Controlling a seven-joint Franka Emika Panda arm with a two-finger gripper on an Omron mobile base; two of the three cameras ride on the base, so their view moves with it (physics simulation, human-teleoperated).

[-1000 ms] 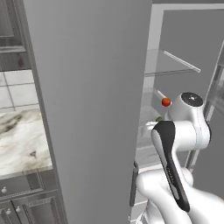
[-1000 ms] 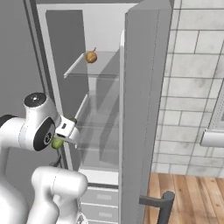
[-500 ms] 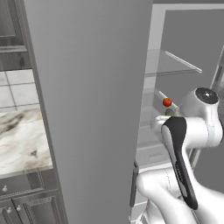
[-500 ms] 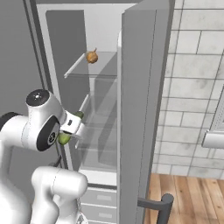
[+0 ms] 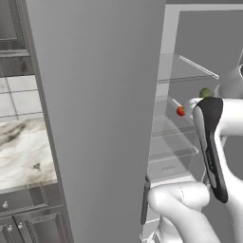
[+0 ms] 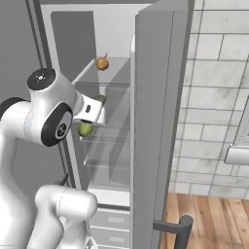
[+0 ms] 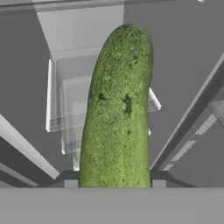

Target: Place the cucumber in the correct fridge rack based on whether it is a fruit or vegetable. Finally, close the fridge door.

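Observation:
My gripper (image 7: 111, 180) is shut on the cucumber (image 7: 118, 109), a dark green oblong that stands up between the fingertips (image 7: 65, 180) in the hand view. From the right base view the cucumber (image 6: 85, 129) pokes out above and below the white hand of the gripper (image 6: 92, 114), just inside the open fridge at the level of the middle glass rack (image 6: 112, 146). The cucumber's tip (image 5: 205, 92) peeks over the arm in the left base view. The grey fridge door (image 5: 99, 109) stands open.
A small red tomato (image 5: 181, 111) sits on a rack on the fridge's right side. A brown onion-like thing (image 6: 102, 63) lies on the upper glass rack. A second grey door panel (image 6: 155, 121) with a dark handle (image 6: 182, 228) stands open at the right, by a tiled wall.
The hand has risen and reached further into the fridge with the cucumber still held. The tomato and the doors have stayed where they were.

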